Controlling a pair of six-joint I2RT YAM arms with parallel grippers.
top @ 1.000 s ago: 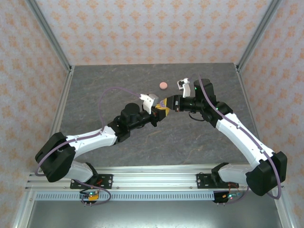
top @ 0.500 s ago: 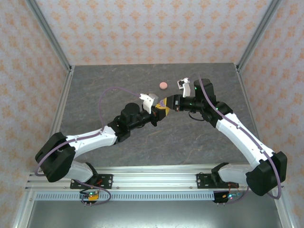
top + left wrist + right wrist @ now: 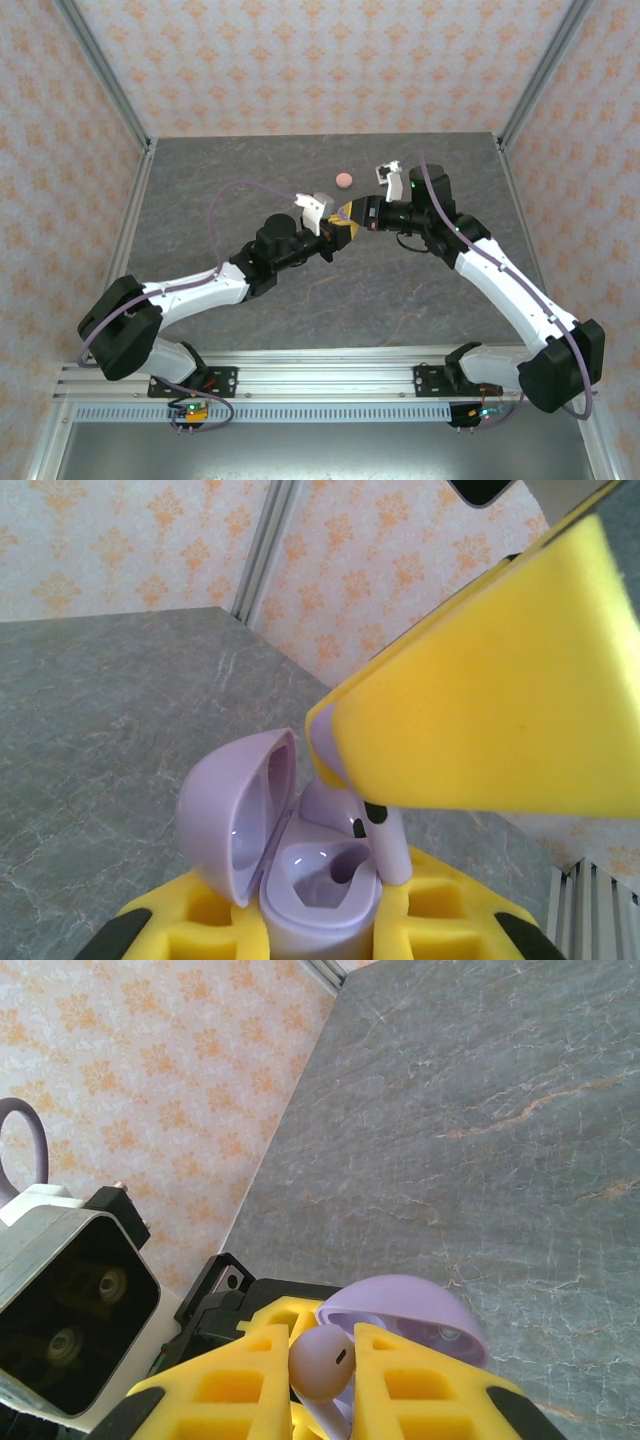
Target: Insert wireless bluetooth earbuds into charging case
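1. Lilac earbud (image 3: 322, 1360): a tiny, glossy, comma-shaped bud pinched between the two yellow foam pads of the right hand (image 3: 322, 1385). Its rounded head shows in the narrow gap between the pads.
2. The right hand is nearly closed, its opening no wider than the bud it grips.
3. In the left wrist view, the bud's pale stem, marked with two small black dots, points down from beneath the right hand's pad. It reaches the right side of the open charging case (image 3: 315, 900). Whether the stem sits in its slot cannot be told.
4. The charging case is lilac and rounded, and it stands upright between the yellow pads of the left hand (image 3: 320, 935), which is closed snugly on its lower half.
5. The case lid (image 3: 232, 820) is swung open and tilts away to the left of the case body, showing its hollow, shiny inside.
6. From above, the two hands meet tip to tip, raised over the middle of the grey, stone-patterned counter (image 3: 200, 180). The right hand comes in from the right, just above the left hand.
7. A small round pink object (image 3: 344, 180) lies on the counter just beyond both hands, apart from them.
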